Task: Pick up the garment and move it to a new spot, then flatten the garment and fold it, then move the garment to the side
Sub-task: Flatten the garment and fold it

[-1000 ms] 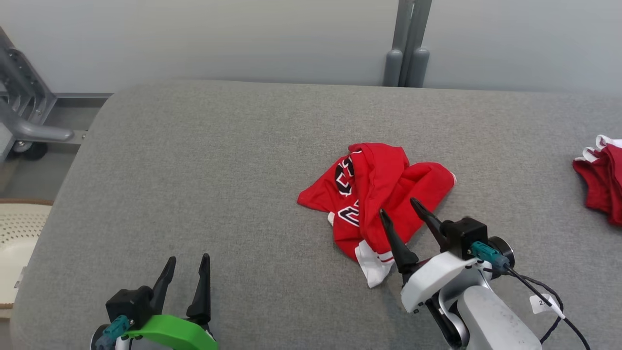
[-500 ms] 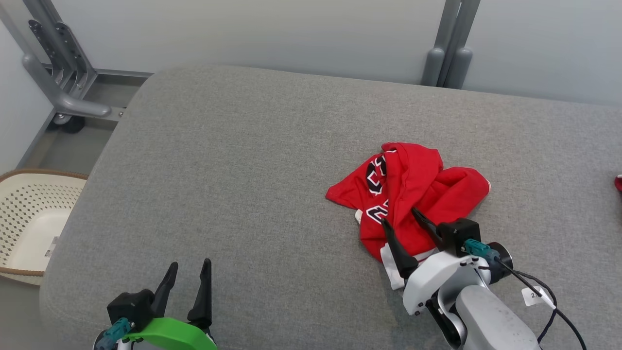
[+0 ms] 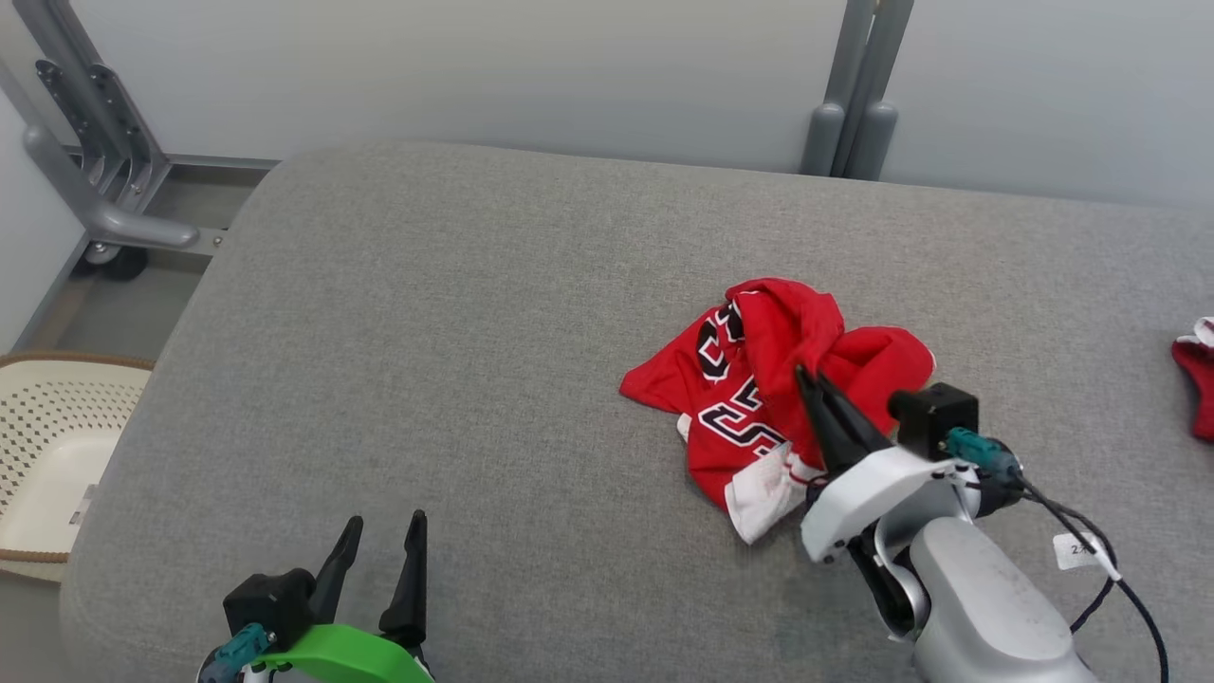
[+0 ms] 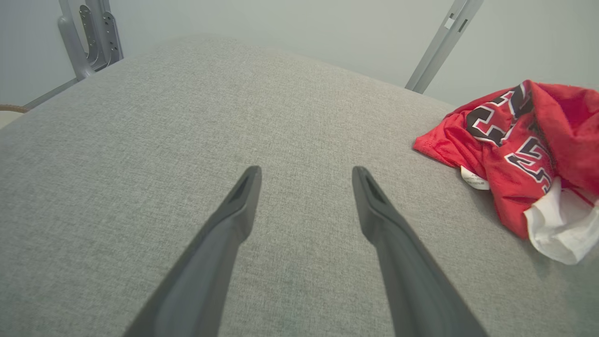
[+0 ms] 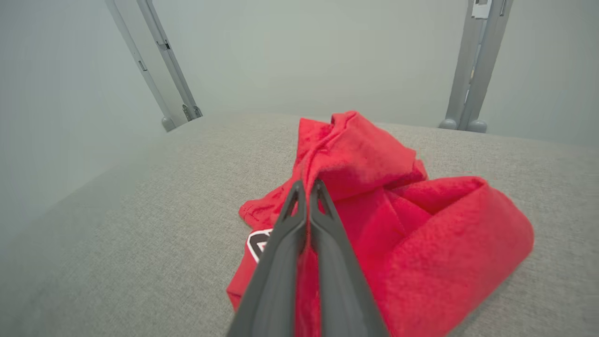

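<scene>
The red garment [image 3: 759, 398] lies crumpled on the grey mattress [image 3: 427, 360], right of the middle and about halfway between the near and far edges. It carries black letters edged in white, and a white hem sticks out at its near side. One fold is bunched up into a ridge on top.

The right pincer [image 3: 806, 376] reaches in over the garment's near right side. Its two dark fingers are pressed together, and in the right wrist view the tips [image 5: 306, 187] pinch that raised fold of red cloth. The rest of the garment rests on the mattress.

The left pincer [image 3: 386, 524] hovers over the near edge toward the left corner, well apart from the garment. Its fingers are spread wide with nothing between them; in the left wrist view [image 4: 306, 172] there is bare mattress under them.

A second garment [image 3: 1197, 379], red with white trim, lies at the mattress's right edge. A cream basket [image 3: 47, 446] stands off the left edge. A grey frame [image 3: 95, 190] stands past the far left corner, and a grey post [image 3: 849, 104] stands behind the far edge.
</scene>
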Controlling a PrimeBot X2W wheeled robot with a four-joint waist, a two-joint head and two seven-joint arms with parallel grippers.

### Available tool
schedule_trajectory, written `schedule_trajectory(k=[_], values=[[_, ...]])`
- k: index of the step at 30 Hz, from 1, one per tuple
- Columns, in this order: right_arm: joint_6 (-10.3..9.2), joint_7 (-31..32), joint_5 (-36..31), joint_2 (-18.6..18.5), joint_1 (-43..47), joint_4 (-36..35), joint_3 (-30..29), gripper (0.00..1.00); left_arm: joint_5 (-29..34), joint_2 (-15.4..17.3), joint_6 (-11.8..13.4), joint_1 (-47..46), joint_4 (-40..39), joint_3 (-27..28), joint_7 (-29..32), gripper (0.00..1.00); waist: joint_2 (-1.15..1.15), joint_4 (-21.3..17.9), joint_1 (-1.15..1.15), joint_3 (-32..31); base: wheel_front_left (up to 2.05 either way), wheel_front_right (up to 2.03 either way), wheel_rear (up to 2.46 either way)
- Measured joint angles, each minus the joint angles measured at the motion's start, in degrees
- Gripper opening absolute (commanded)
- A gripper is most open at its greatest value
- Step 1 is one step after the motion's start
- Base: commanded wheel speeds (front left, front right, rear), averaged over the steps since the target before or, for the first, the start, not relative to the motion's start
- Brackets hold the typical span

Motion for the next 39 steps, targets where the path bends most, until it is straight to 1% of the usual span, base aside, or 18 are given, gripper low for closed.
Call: schedule_trajectory(k=[3, 6, 8, 11, 15, 19, 21, 30, 39], values=[[0.0, 0.0, 0.11, -0.01, 0.02, -3.12, -3.75, 0.0, -0.01, 0.02, 0.0, 0.21, -0.09, -0.05, 0.0, 1.0, 0.0, -0.76, 0.0, -0.49, 0.0, 0.0, 0.0], [0.01, 0.0, -1.62, 0.01, 0.29, -4.94, -9.45, 0.0, -0.01, -0.03, 0.0, 0.63, -0.11, 0.01, 0.0, 1.0, 0.0, -1.76, 0.0, -1.0, 0.0, 0.0, 0.0], [0.0, 0.0, -3.77, -0.05, 0.73, -5.17, -13.84, 0.0, -0.03, -0.1, 0.0, 1.07, -0.1, 0.0, 0.0, 1.0, 0.0, -2.52, 0.0, -1.3, 0.0, 0.0, 0.0], [0.0, 0.0, -6.75, -0.65, 1.04, -4.77, -18.71, 0.0, -0.19, -0.32, 0.0, 1.09, -0.1, -0.16, 0.0, 1.0, 0.0, -3.67, 0.0, -1.49, 0.0, 0.0, 0.0], [0.0, 0.0, -9.01, -1.15, 1.65, -3.93, -22.56, 0.0, -0.34, -0.52, -0.01, 1.0, -0.12, -0.24, 0.0, 1.0, 0.0, -4.72, 0.0, -1.12, 0.0, 0.0, 0.0], [0.0, 0.0, -10.1, -0.97, 1.32, -4.13, -23.07, 0.0, -0.69, -0.58, 0.0, 0.87, -0.07, -0.52, 0.0, 1.0, 0.0, -5.2, 0.0, -0.34, 0.0, 0.0, 0.0], [0.0, 0.0, -11.07, -1.48, -0.41, -4.22, -22.73, 0.0, -0.94, -0.73, 0.0, 0.78, 0.09, -0.81, 0.0, 1.0, 0.0, -5.25, 0.0, 0.03, 0.0, 0.0, 0.0], [0.0, 0.0, -16.06, -7.17, -13.15, 2.04, -20.0, 0.0, -1.55, -1.1, -0.01, -1.43, 0.25, -4.04, 0.0, 1.0, 0.0, -2.72, 0.0, 1.92, 0.0, 0.0, 0.0], [0.01, 0.53, -22.14, -13.81, -27.07, 9.37, -18.15, 0.0, -2.04, -2.03, -0.01, -5.31, -0.35, -8.37, 0.0, 1.0, 0.0, 2.87, 0.01, 5.5, 0.0, 0.0, 0.0]])
